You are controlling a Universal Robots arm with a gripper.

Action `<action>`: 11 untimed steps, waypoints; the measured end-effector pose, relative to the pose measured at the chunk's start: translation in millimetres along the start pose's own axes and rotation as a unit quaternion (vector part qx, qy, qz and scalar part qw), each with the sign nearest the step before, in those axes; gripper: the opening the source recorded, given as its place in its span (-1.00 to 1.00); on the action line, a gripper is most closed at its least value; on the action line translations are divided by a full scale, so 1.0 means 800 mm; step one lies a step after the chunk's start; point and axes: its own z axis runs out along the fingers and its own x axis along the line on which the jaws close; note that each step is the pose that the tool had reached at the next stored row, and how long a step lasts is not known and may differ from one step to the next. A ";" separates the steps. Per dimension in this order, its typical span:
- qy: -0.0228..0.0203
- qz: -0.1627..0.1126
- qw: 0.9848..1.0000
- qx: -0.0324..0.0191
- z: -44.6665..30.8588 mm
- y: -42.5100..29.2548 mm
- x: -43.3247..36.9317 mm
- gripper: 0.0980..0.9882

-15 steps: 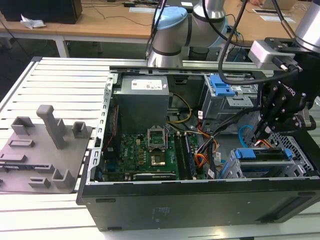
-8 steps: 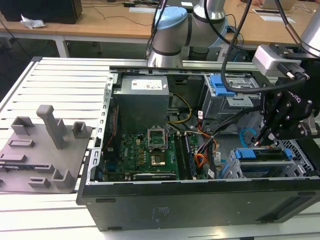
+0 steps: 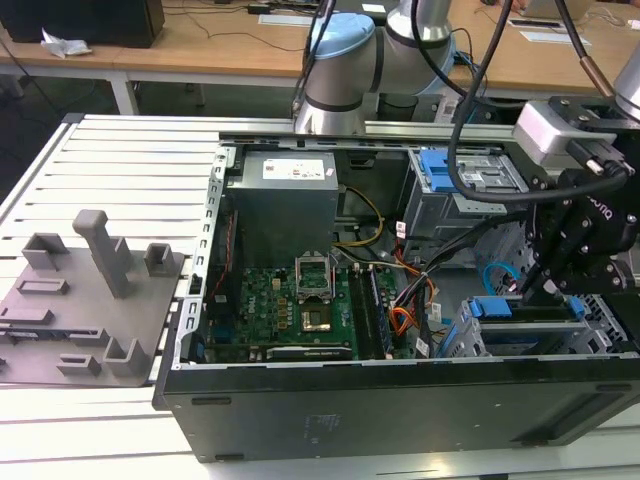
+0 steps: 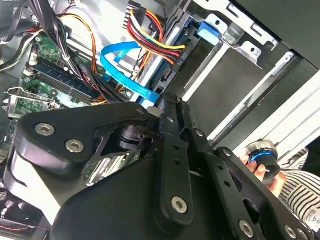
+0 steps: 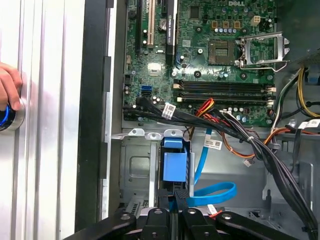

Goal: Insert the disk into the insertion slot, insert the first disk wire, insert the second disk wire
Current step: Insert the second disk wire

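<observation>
The computer case [image 3: 400,400] lies open on the worktop [image 3: 90,160], so the drive bay faces up and the arm can reach it from above; the pincer [image 3: 532,288] hangs over that corner of the case, at the exterior view's right. The disk [image 5: 175,167] sits down in the insertion slot [image 5: 136,172], with its blue carrier showing between the silver walls, so that step looks done.

In both wrist views the pincer [image 5: 177,200] has its fingers drawn together. The second disk wire [image 4: 122,62] curves in a loose loop and runs straight to the tips, so I judge it is clenched on that cable's end. A hold that close to the plug would let it be steered at the drive's connector, while the slack loop keeps the cable from pulling back.

The first disk wire [image 4: 150,30] fans down to a flat black plug lying against the drive's edge, just beside the light-blue cable; it appears to be in place.

Much is hidden. The small plug of the light-blue cable is covered by the fingers, so the grip itself is inferred, not seen; the disk's connectors lie behind the pincer's black linkage, and I cannot tell whether either plug is fully seated. In the exterior view the pincer's body covers part of the bay.

A person's hand [image 5: 7,87] rests on a round blue-ringed knob [image 4: 261,155] outside the case — cut off at the edge, its purpose unclear.
</observation>
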 end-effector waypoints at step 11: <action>-0.002 0.000 1.000 0.000 0.0070 -0.0039 0.007 -0.85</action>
